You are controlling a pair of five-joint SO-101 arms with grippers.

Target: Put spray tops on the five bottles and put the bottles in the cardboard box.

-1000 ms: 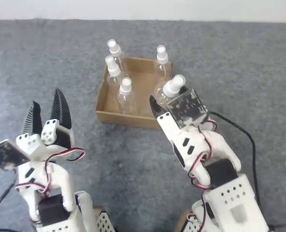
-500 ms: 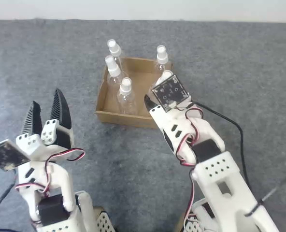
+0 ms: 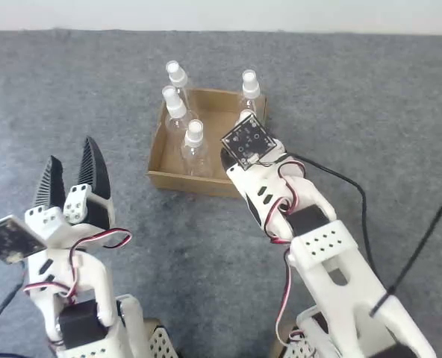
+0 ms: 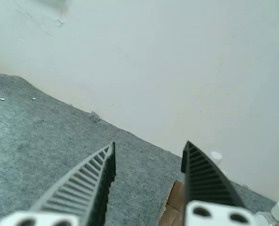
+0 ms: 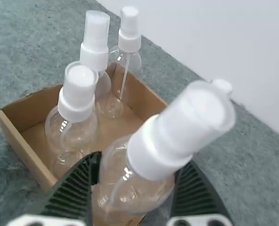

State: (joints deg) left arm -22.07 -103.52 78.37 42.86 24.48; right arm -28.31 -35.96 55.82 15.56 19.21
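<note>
Right fingers (image 5: 76, 188) are clamped on a spray-topped bottle (image 5: 144, 181); the cardboard box (image 5: 17, 132) lies just beyond their tips. Left fingers (image 4: 90, 181) stand apart, over the desk (image 4: 36, 122).

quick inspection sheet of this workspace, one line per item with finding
surface: grey carpeted table, flat.
job's things: brown cardboard box open; four clear plastic bottles with white spray tops standing in or at its far side; fifth capped bottle held over its near side.
clutter: nothing seen.
end effectors: left end effector open, empty, apart from box; right end effector shut on fifth capped bottle.
cables: black cable lying on carpet; red and white wires looped loosely.
surroundings: plain white wall.
</note>
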